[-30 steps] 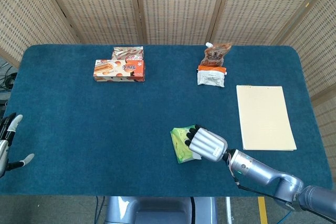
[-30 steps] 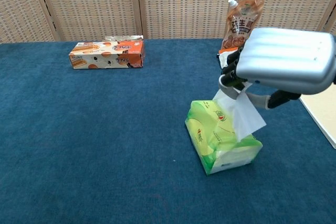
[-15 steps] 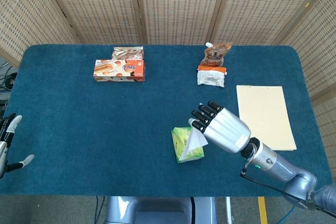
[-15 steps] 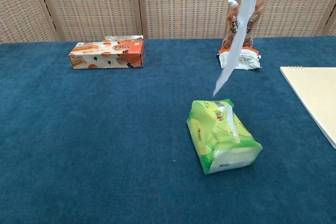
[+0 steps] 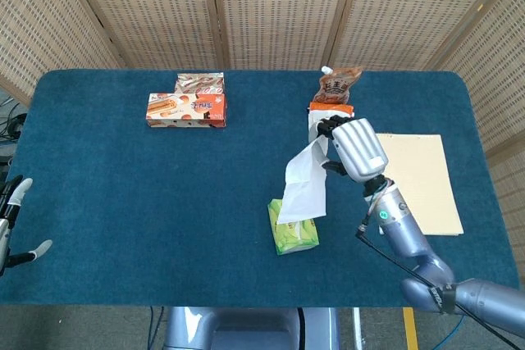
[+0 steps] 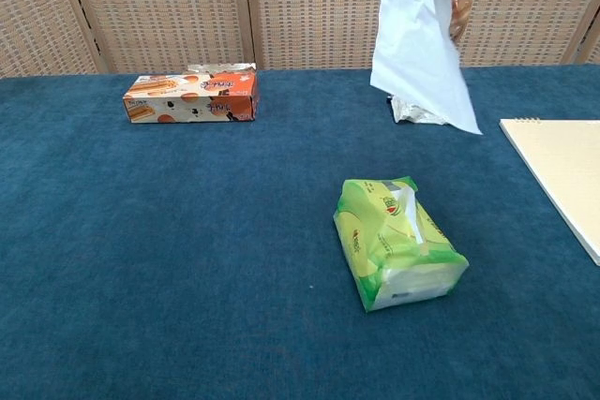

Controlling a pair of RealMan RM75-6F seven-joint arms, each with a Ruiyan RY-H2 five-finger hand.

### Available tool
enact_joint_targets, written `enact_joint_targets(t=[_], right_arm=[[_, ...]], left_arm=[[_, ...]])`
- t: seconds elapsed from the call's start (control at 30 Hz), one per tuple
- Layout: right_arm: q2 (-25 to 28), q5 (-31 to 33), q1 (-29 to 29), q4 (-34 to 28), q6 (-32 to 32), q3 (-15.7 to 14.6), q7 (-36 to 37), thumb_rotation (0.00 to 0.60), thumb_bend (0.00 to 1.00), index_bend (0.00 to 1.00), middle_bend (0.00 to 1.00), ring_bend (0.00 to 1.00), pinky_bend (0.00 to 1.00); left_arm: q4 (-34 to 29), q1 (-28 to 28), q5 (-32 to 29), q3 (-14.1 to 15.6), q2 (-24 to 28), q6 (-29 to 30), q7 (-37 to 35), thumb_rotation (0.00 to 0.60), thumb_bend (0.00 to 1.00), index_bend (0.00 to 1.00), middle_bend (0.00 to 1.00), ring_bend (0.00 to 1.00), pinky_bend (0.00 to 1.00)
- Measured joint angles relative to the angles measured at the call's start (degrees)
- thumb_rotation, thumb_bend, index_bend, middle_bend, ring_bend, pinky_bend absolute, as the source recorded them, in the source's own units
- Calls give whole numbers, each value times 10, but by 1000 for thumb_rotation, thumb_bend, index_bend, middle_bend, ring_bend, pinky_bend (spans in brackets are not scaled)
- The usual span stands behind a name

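Head view: a white tissue (image 5: 303, 186) is pinched by the right hand (image 5: 354, 147) above the green tissue pack (image 5: 293, 234); it should be carried clear without snagging.

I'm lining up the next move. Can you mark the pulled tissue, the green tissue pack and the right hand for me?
tissue (image 6: 413, 39), chest view, middle of the hanging white sheet.
green tissue pack (image 6: 382, 243), chest view, top face of the wrapper.
right hand (image 5: 353, 147), head view, silver back of the hand.

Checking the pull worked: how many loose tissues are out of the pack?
1: the tissue hangs from the right hand, clear above the green tissue pack; another sheet's tip pokes from its slot.
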Motion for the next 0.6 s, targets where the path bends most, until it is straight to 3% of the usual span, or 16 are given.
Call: enact_joint_targets(t=[0.3, 0.6], right_arm=[[-166, 248, 61, 132, -99, 48, 28, 600, 775, 680, 580, 527, 623], [-249, 337, 92, 243, -177, 102, 115, 600, 775, 679, 580, 527, 623]], left_arm=[[14, -9, -25, -7, 7, -27, -28, 600, 8, 0, 0, 0, 0], [27, -15, -38, -10, 11, -44, -49, 600, 9, 0, 0, 0, 0]])
